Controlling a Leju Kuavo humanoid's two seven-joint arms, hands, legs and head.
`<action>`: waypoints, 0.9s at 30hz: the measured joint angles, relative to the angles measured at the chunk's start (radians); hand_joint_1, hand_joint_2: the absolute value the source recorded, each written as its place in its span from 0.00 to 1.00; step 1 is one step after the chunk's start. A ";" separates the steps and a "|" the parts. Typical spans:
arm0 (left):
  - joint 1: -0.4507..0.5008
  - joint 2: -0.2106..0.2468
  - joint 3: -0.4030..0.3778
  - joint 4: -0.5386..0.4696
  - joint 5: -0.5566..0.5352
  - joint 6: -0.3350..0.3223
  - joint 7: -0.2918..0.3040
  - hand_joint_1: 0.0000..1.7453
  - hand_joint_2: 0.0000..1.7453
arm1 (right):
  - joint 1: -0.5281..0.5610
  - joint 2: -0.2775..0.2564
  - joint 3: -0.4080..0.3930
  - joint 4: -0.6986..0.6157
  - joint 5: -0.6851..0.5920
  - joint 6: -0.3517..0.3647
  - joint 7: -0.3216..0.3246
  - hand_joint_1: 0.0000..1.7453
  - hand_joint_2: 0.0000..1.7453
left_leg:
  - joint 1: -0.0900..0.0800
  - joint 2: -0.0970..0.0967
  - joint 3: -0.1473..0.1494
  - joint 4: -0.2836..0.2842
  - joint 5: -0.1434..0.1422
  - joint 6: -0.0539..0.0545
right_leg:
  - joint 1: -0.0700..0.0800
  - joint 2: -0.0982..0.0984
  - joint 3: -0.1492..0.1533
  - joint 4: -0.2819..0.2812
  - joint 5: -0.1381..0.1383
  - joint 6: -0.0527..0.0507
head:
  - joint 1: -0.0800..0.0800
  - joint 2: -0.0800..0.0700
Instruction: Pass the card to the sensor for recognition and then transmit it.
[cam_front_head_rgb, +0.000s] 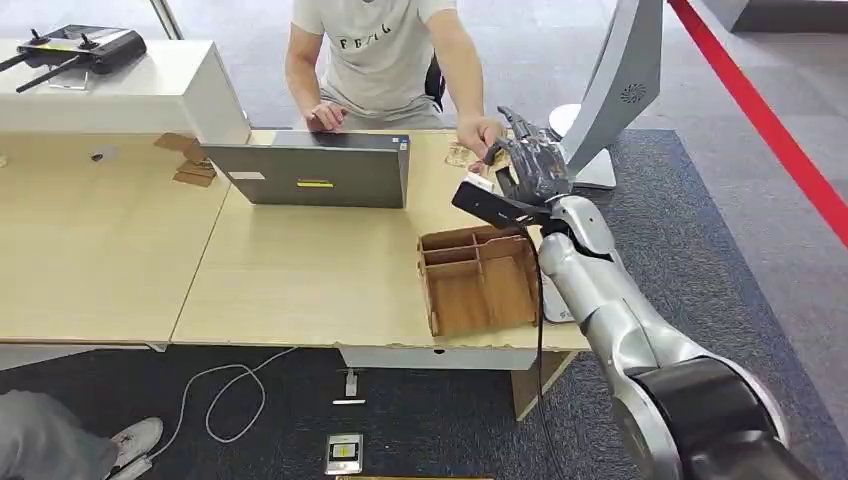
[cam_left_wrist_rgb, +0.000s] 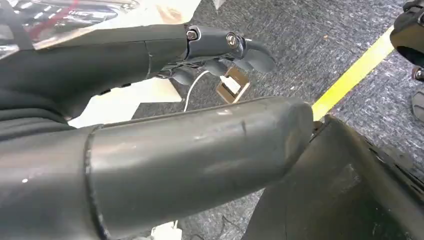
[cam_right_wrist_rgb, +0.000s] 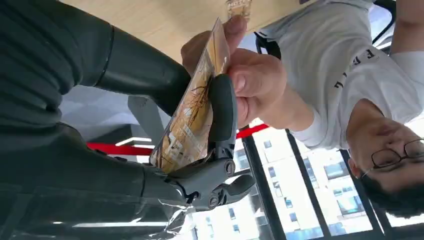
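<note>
Head view: beyond the brown wooden divided tray (cam_front_head_rgb: 478, 278), the right hand (cam_front_head_rgb: 528, 165) reaches out to meet the person's hand (cam_front_head_rgb: 478, 134) for the handover.

Left wrist view: the left hand (cam_left_wrist_rgb: 220, 50) hangs released above the carpet.

Right wrist view: the right hand grasps the yellow-brown patterned card (cam_right_wrist_rgb: 192, 112), which the person's fingers (cam_right_wrist_rgb: 250, 82) also pinch.

A light wooden bench (cam_front_head_rgb: 300, 290) carries an open grey laptop (cam_front_head_rgb: 320, 172) at its far edge and a brown divided wooden tray (cam_front_head_rgb: 478, 280) at its near right. A grey monitor stand (cam_front_head_rgb: 600, 175) rests on the carpet just beyond the far right corner, small wooden blocks (cam_front_head_rgb: 190, 160) left of the laptop.
</note>
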 joint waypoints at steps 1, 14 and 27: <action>0.000 0.000 0.000 0.000 0.000 0.000 0.000 0.00 0.00 | 0.000 0.000 0.000 0.000 0.000 0.000 0.000 1.00 1.00 | 0.000 0.000 0.000 0.000 0.000 0.000 | 0.000 0.000 0.000 0.000 0.000 0.000 | 0.000 0.000; 0.003 0.004 -0.002 0.000 0.012 0.010 -0.047 0.00 0.00 | 0.006 -0.004 0.015 0.000 0.048 0.034 0.042 0.00 0.00 | 0.000 0.000 -0.001 0.000 0.000 0.000 | 0.000 0.000 -0.001 0.000 0.000 0.000 | 0.000 0.000; 0.009 0.007 -0.003 0.000 0.012 0.007 -0.043 0.00 0.00 | 0.006 -0.043 0.031 -0.017 0.075 0.084 0.041 0.00 1.00 | 0.000 0.000 -0.001 0.000 0.000 0.000 | 0.000 0.000 -0.001 0.000 0.000 0.000 | 0.000 0.000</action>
